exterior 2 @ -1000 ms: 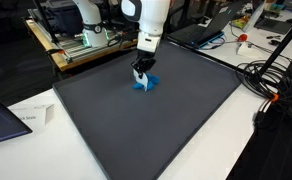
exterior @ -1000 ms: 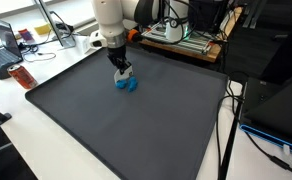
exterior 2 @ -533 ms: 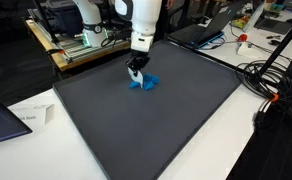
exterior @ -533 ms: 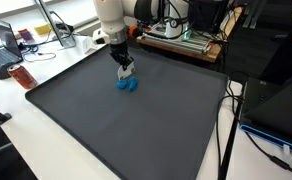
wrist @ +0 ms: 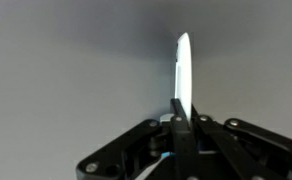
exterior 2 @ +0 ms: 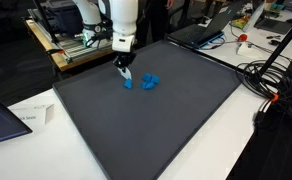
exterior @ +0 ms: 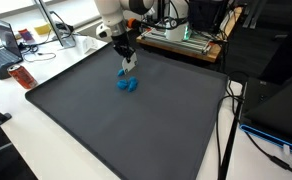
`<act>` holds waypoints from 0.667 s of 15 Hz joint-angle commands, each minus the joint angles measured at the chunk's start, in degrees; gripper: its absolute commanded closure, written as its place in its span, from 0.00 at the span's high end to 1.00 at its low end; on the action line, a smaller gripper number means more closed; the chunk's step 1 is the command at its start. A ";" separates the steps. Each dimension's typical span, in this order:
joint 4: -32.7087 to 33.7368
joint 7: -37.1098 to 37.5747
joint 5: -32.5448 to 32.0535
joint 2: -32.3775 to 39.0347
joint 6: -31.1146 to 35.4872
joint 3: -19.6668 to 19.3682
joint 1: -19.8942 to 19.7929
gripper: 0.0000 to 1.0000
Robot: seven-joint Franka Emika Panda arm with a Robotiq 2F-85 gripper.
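Fingers [wrist: 175, 125] pinched tight on a thin white piece [wrist: 183, 65], held edge-on just above the dark mat [exterior 2: 156, 130]. With a grip that skinny it could twist or slip out and land by the blue toy [exterior 2: 150, 80] nearby.

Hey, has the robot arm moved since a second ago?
Yes. In an exterior view the arm has shifted from over the blue clump to just beside it, jaws shut on a thin pale piece.

A dark mat [exterior: 136, 120] covers the table [exterior: 6, 122]. A laptop [exterior: 4, 40] stands off its corner; paper [exterior 2: 28, 118] and cables [exterior 2: 271, 80] lie beside it.
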 commanded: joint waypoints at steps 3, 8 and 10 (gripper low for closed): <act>-6.30 -7.60 5.55 -7.76 -0.62 -0.62 -3.98 0.01; -6.23 -8.67 8.81 -11.81 -2.07 -1.48 -4.11 0.01; -5.55 -6.12 9.02 -12.88 -2.36 -1.90 -3.75 0.01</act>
